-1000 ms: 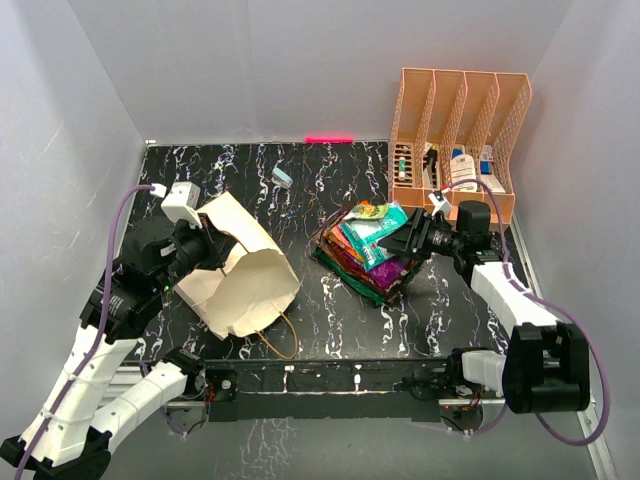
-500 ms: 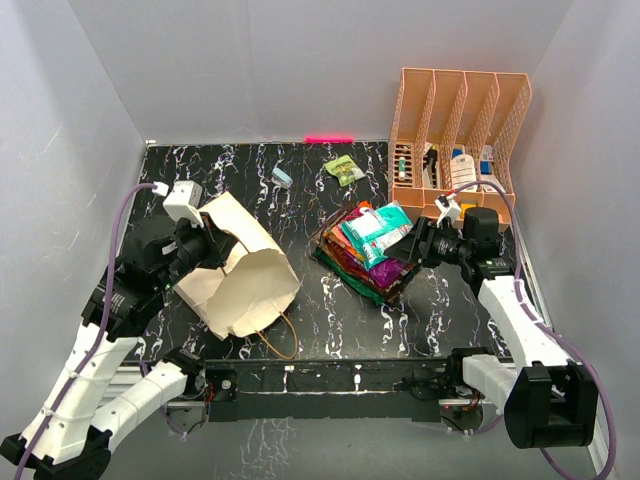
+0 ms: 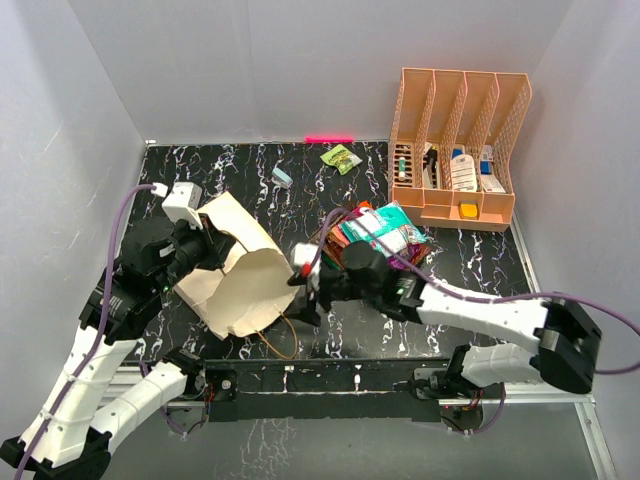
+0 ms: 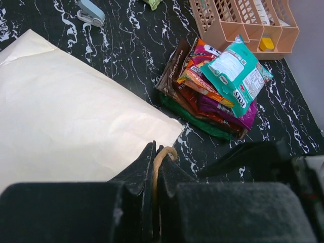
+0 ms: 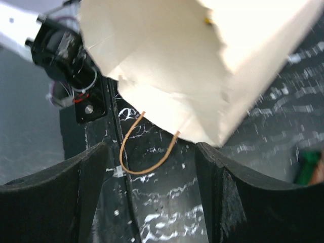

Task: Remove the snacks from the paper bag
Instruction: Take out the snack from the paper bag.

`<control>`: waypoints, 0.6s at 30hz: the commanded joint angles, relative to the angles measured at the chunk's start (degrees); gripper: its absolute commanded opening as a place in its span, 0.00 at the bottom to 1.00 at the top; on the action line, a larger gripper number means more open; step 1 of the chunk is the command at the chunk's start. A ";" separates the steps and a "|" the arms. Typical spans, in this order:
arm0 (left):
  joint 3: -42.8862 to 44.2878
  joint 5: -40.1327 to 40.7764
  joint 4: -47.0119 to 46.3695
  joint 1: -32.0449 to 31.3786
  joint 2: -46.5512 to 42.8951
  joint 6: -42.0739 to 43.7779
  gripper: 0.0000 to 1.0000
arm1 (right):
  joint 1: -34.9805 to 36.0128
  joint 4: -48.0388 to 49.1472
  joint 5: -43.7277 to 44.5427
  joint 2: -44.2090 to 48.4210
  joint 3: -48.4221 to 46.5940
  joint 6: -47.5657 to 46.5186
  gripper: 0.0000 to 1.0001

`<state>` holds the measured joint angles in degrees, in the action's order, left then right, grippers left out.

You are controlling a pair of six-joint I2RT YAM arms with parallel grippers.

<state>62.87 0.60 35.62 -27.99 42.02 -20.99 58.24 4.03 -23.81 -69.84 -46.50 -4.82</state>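
Between the paper bag [image 3: 245, 285] and the stack of snacks [image 3: 378, 240], your right tool [image 3: 305, 290] took up most of the bare desk [image 3: 240, 165]. Its fingers were spread wide with nothing between them, well above the desk by the bag's open end. Walls closed off the left, back and right sides. Your widest free strip ran along the back, holding only a light-blue block [image 3: 283, 178] and one light green packet [image 3: 342, 158]. At the back right stood the orange rack [image 3: 455, 100], with small bottles and white boxes in its compartments. The bag sat tilted at the left, tan and creased, its open end toward your right tool; you could see partly inside it. Your left tool [image 4: 156, 157] was clamped on one cord handle [image 4: 163, 152], while the other handle [image 5: 132, 162] lay looped on the desk. A teal packet [image 4: 235, 73] topped the stack.
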 commanded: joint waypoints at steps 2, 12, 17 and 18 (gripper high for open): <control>1.31 -0.40 -0.11 -0.22 -2.12 1.77 0.00 | 6.46 17.18 6.25 -9.89 -2.16 -32.97 0.74; 2.38 -1.93 0.46 -0.23 -3.05 2.68 0.00 | 7.92 37.71 16.76 -33.59 -9.39 -50.84 0.69; 3.26 -4.05 0.87 -0.22 -2.30 3.73 0.00 | 7.62 37.05 19.16 -44.22 -18.57 -67.01 0.68; 3.42 -4.42 0.78 -0.22 -2.37 4.07 0.00 | 7.51 37.51 19.13 -46.11 -20.01 -69.02 0.68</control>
<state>63.75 -1.21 36.58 -27.99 39.57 -18.57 65.67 33.65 -7.64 -111.35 -59.75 -58.57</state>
